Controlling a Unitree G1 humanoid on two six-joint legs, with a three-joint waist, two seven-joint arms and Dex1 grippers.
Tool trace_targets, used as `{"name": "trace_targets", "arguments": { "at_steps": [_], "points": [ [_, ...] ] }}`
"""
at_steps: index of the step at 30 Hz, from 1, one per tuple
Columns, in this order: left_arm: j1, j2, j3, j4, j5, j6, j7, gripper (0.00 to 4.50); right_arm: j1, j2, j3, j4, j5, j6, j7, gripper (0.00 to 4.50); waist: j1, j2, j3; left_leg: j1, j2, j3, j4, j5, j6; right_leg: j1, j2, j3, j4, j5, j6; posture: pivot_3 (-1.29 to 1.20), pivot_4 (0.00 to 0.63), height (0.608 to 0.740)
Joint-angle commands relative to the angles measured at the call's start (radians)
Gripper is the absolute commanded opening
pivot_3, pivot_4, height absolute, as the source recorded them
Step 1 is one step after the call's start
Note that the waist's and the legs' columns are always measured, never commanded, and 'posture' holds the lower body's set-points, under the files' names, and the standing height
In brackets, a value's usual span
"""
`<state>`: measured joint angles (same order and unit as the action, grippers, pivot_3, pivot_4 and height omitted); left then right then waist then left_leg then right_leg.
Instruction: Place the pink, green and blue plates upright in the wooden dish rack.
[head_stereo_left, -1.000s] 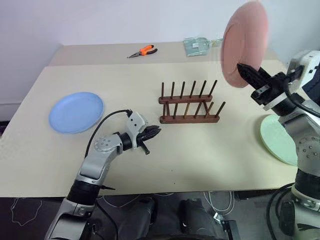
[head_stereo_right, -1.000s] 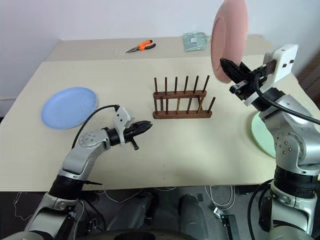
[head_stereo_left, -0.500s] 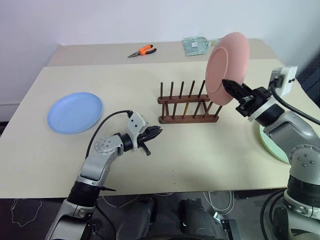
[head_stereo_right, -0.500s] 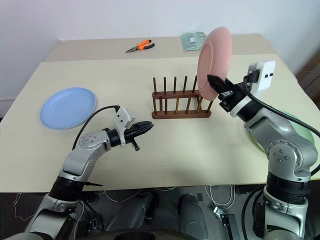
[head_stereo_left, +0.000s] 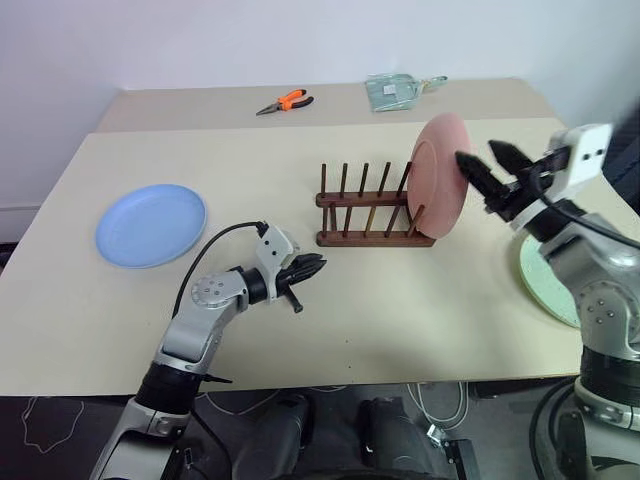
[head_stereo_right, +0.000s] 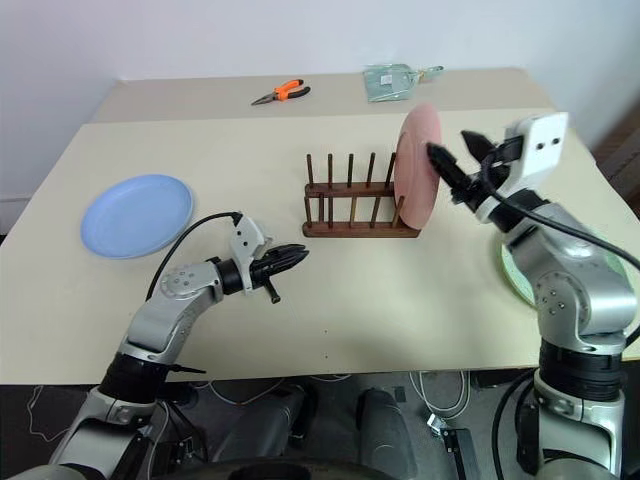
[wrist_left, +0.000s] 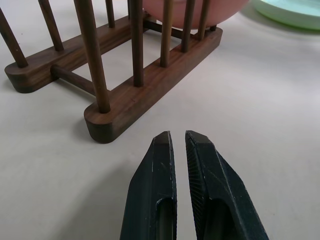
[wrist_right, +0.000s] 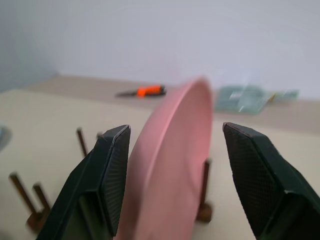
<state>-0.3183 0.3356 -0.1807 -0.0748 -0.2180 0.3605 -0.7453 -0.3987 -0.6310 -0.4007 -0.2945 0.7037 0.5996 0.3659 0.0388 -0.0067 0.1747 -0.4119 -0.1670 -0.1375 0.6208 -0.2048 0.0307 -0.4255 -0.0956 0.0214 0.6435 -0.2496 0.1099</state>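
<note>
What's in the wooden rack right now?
The pink plate stands on edge in the wooden dish rack's end slot, nearest the right gripper. The other slots look empty. The plate covers the pegs behind it.

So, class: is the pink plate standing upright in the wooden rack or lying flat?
Upright: the pink plate stands on edge at the end of the wooden rack, between its pegs.

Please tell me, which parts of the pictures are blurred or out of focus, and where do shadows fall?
Right wrist view: the pink plate between the open end effector's fingers is soft, and the orange pliers behind are blurred. Left wrist view: the wooden dish rack is sharp, with a soft shadow on the table. Left eye view: even light, faint shadows beside the rack.
</note>
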Motion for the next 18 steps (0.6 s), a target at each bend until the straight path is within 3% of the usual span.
{"name": "trace_targets", "arguments": {
  "at_steps": [1, 2, 6, 7, 11, 17, 18],
  "points": [
    [-0.002, 0.005, 0.003, -0.022, -0.004, -0.020, -0.007, 0.39, 0.029, -0.077, -0.177, 0.043, 0.046, -0.018, 0.054, 3.11, 0.006, 0.000, 0.000, 0.000, 0.000, 0.000, 0.000, 0.000, 0.000, 0.000, 0.000, 0.000, 0.000, 0.000, 0.000, 0.00, 0.150, 0.729],
    [-0.001, 0.007, 0.002, -0.020, -0.004, -0.021, -0.010, 0.39, 0.059, -0.093, -0.196, 0.048, 0.048, -0.009, 0.073, 3.11, 0.006, 0.000, 0.000, -0.001, 0.000, 0.000, 0.000, 0.000, 0.000, 0.001, 0.000, -0.001, -0.001, 0.000, 0.000, 0.00, 0.150, 0.729],
    [-0.009, 0.009, -0.009, -0.007, -0.004, -0.026, -0.026, 0.39, 0.255, -0.183, -0.122, 0.057, -0.112, -0.019, 0.130, 4.37, -0.001, 0.000, 0.000, -0.001, 0.000, 0.000, 0.000, 0.000, 0.001, 0.000, 0.000, -0.001, -0.002, 0.000, 0.000, 0.00, 0.150, 0.729],
    [-0.011, 0.008, -0.011, -0.005, -0.004, -0.027, -0.029, 0.39, 0.295, -0.203, -0.089, 0.055, -0.162, -0.036, 0.136, 4.48, -0.002, 0.000, 0.000, -0.001, 0.000, 0.000, 0.000, 0.000, 0.001, 0.000, 0.000, -0.001, -0.002, 0.000, 0.000, 0.00, 0.150, 0.729],
    [-0.033, 0.003, -0.036, 0.006, 0.001, -0.030, -0.051, 0.39, 0.447, -0.228, 0.053, 0.072, -0.374, -0.101, 0.104, 4.48, -0.002, 0.002, -0.001, -0.001, 0.000, 0.001, 0.000, 0.000, 0.001, 0.000, 0.000, 0.000, -0.001, -0.001, -0.002, 0.00, 0.150, 0.729],
    [-0.043, -0.001, -0.053, 0.024, 0.014, -0.043, -0.063, 0.39, 0.461, -0.195, 0.120, 0.163, -0.505, -0.101, 0.034, 4.48, 0.000, 0.002, -0.001, -0.001, 0.000, 0.002, 0.001, 0.000, 0.000, 0.000, -0.001, 0.000, -0.001, -0.002, -0.003, 0.00, 0.150, 0.729],
    [-0.043, 0.000, -0.054, 0.026, 0.017, -0.045, -0.066, 0.39, 0.452, -0.189, 0.126, 0.189, -0.528, -0.105, 0.016, 3.97, 0.000, 0.001, -0.001, -0.001, 0.000, 0.002, 0.001, 0.000, 0.000, 0.000, -0.001, 0.000, -0.001, -0.002, -0.003, 0.00, 0.150, 0.729]
  ]
}}
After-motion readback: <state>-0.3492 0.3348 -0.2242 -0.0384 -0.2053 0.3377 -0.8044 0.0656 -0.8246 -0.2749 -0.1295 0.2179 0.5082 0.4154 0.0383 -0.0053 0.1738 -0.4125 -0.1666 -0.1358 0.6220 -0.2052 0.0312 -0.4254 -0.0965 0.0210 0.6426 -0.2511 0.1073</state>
